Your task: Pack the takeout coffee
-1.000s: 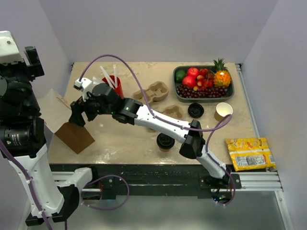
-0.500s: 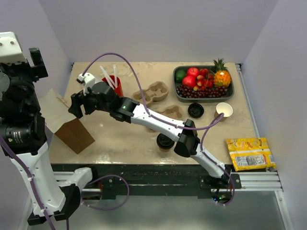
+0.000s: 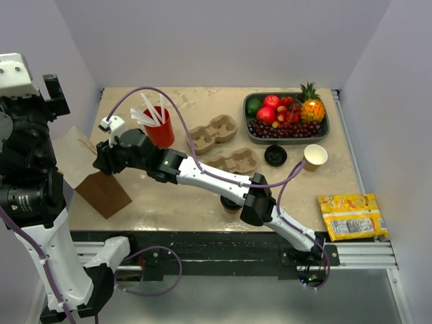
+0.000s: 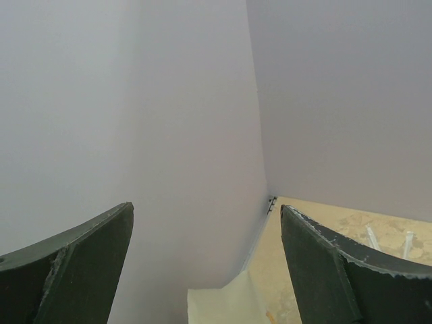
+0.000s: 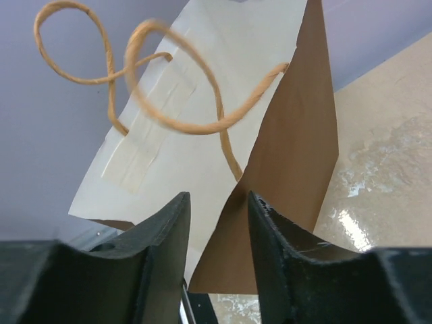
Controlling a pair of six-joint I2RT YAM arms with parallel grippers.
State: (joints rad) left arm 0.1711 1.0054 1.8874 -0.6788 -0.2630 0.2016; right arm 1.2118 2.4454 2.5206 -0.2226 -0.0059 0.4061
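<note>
Top external view: the surface [image 3: 155,202] carries most of its clutter along the far and right edges, and the brown paper bag [image 3: 104,192] stands tilted at the left edge near the near-left corner. Over the last second the right arm has stretched further across to that bag, and the right tool [image 3: 101,162] has drawn its jaws in to roughly half width. From the right wrist, the bag's [image 5: 290,155] rim runs up between them with a gap on either side, so it looks not yet clamped. This reads as taking the mouth to open or steady it. The left tool [image 4: 206,223] is raised at the wall, spread wide and empty. The takeout coffee [image 3: 229,200] waits by the near edge at its middle, half hidden under the right arm's elbow. Bare surface lies between it and the bag, but the wall crowds the left edge.
</note>
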